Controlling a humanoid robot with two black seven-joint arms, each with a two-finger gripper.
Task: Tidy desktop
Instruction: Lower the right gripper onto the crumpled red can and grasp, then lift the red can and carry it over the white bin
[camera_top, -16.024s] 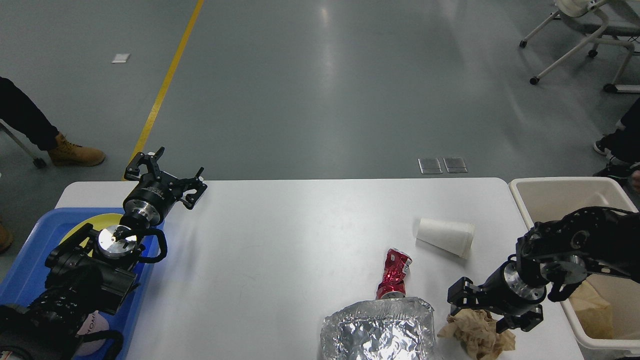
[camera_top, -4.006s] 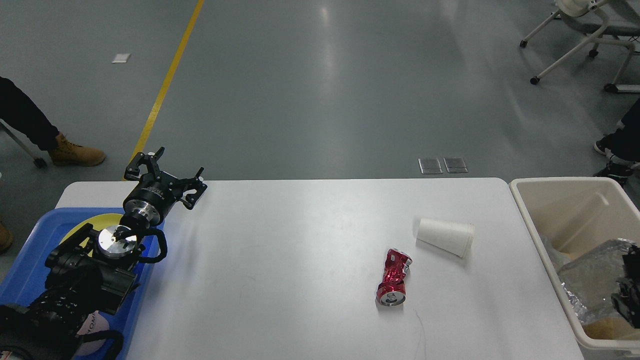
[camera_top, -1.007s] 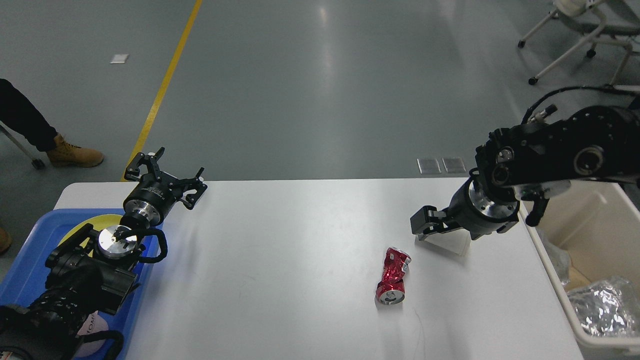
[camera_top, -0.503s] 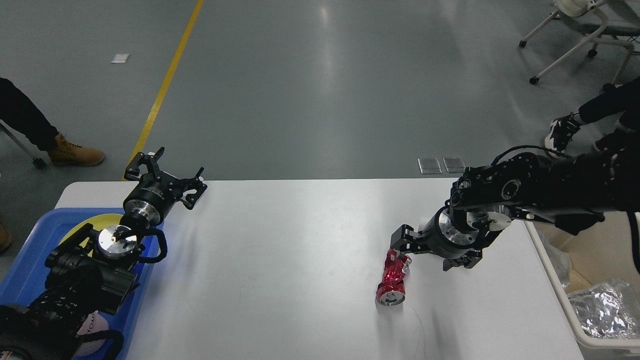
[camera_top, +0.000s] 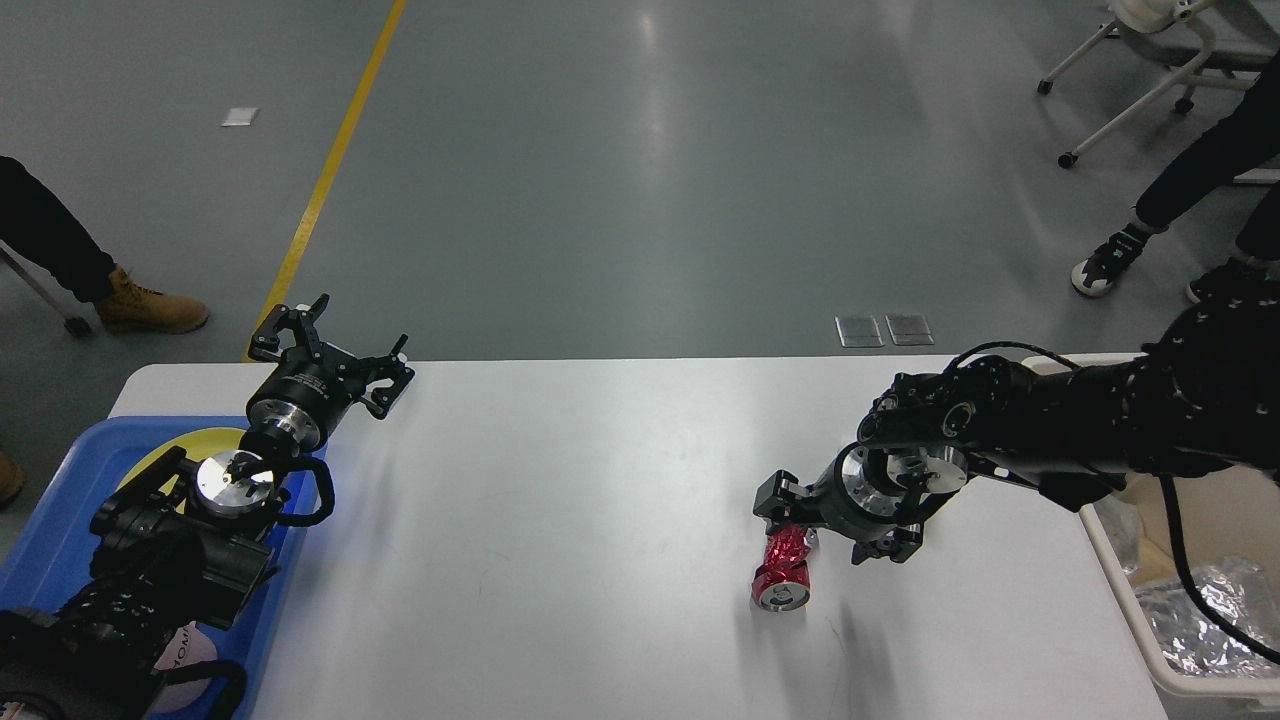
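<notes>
The desktop (camera_top: 600, 520) is a white tabletop with rounded corners. A crushed red can (camera_top: 783, 572) lies on it right of centre. My right gripper (camera_top: 830, 522) hangs open just above the table, pointing down. One of its fingers (camera_top: 775, 497) is at the can's far end; I cannot tell if it touches. The white cup seen earlier is hidden behind my right arm. My left gripper (camera_top: 335, 345) is open and empty, held above the table's far left corner.
A blue tray (camera_top: 60, 540) with a yellow plate (camera_top: 190, 442) sits at the left under my left arm. A beige bin (camera_top: 1105, 555) stands at the right edge, with crumpled foil (camera_top: 1205, 615) in it. People's legs (camera_top: 1200, 170) and a chair (camera_top: 1170, 60) are beyond.
My right arm has come out of the bin, swung over the cup and moved left and nearer, down to the can's far end. The left arm has not moved.
</notes>
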